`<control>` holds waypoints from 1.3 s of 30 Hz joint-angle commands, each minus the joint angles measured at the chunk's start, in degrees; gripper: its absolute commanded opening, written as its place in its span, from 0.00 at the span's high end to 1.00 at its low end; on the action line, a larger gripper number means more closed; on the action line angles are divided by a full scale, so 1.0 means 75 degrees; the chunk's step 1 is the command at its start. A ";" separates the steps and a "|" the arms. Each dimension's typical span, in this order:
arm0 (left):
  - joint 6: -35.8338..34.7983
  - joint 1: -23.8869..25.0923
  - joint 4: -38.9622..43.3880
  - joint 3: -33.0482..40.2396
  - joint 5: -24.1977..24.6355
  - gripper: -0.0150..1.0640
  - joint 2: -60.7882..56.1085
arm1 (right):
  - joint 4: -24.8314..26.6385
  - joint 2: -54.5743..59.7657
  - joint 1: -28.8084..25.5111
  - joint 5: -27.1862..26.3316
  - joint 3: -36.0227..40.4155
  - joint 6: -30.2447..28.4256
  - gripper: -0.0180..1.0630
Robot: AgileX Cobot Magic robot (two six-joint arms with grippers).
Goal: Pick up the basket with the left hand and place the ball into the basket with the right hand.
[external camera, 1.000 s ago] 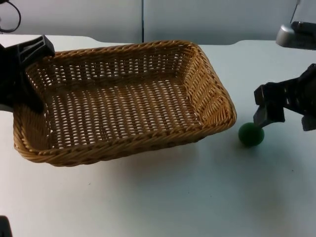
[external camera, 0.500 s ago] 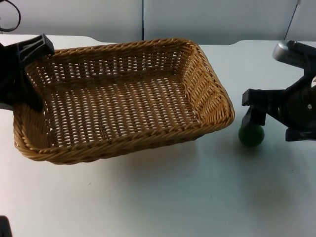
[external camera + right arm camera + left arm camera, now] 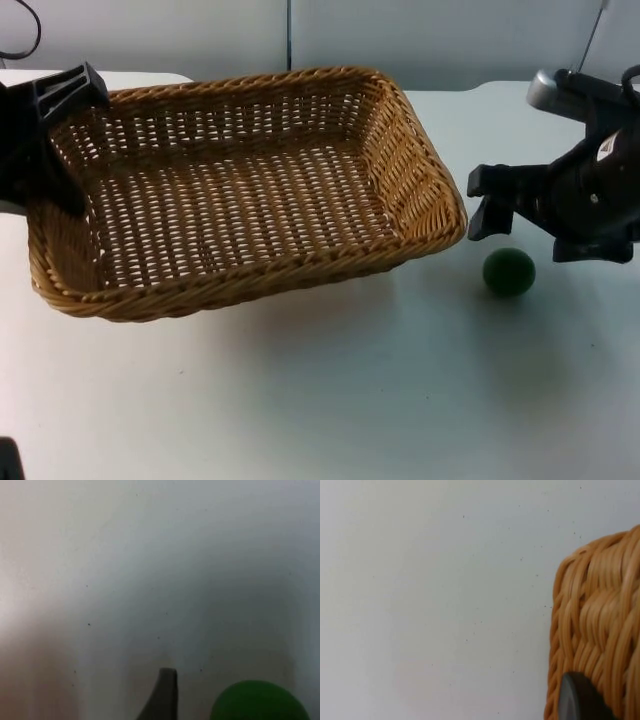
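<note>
Gripping the basket rim at the top view's far left, the left gripper holds it tilted. Hovering above the green ball at right, the right gripper is empty; I cannot tell its spread. A misaligned descent could nudge the ball into rolling away.

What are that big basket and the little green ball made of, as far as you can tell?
The basket looks like woven wicker or rattan: tan strands plaited in rows, with a braided rim and a slight sheen. The ball has a matte, faintly fuzzy green surface with no shine, so perhaps foam or felt; the look leaves that open.
</note>
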 commanded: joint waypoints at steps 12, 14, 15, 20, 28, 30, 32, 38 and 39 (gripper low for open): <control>-0.0030 -0.0005 -0.0214 -0.0009 -0.0123 0.99 -0.0126 | -0.0271 0.0280 -0.0032 0.0650 -0.0213 -0.0067 0.26; -0.0030 -0.0005 -0.0214 -0.0009 -0.0123 0.99 -0.0126 | -0.0271 0.0299 -0.0032 0.0684 -0.0213 -0.0067 0.26; -0.0030 -0.0005 -0.0214 -0.0009 -0.0123 0.99 -0.0126 | -0.0271 0.0299 -0.0032 0.0684 -0.0213 -0.0067 0.26; -0.0030 -0.0005 -0.0214 -0.0009 -0.0123 0.99 -0.0126 | -0.0271 0.0454 -0.0032 0.0893 -0.0213 -0.0067 0.36; -0.0030 -0.0005 -0.0214 -0.0009 -0.0123 0.99 -0.0126 | -0.1743 0.0123 -0.0110 0.1246 -0.0457 -0.0063 0.99; -0.0030 -0.0005 -0.0214 -0.0009 -0.0123 0.99 -0.0126 | -0.2075 -0.0076 -0.0171 0.1518 -0.0605 -0.0048 0.99; -0.0030 -0.0005 -0.0214 -0.0009 -0.0123 0.99 -0.0126 | -0.2869 -0.0604 -0.0300 0.2096 -0.1134 0.0228 0.99; -0.0030 -0.0005 -0.0214 -0.0009 -0.0123 0.99 -0.0126 | -0.3061 -0.1474 -0.0230 0.2582 -0.1839 0.0293 0.99; -0.0030 -0.0005 -0.0214 -0.0009 -0.0123 0.99 -0.0126 | -0.2871 -0.1686 -0.0146 0.2619 -0.1910 0.0253 0.99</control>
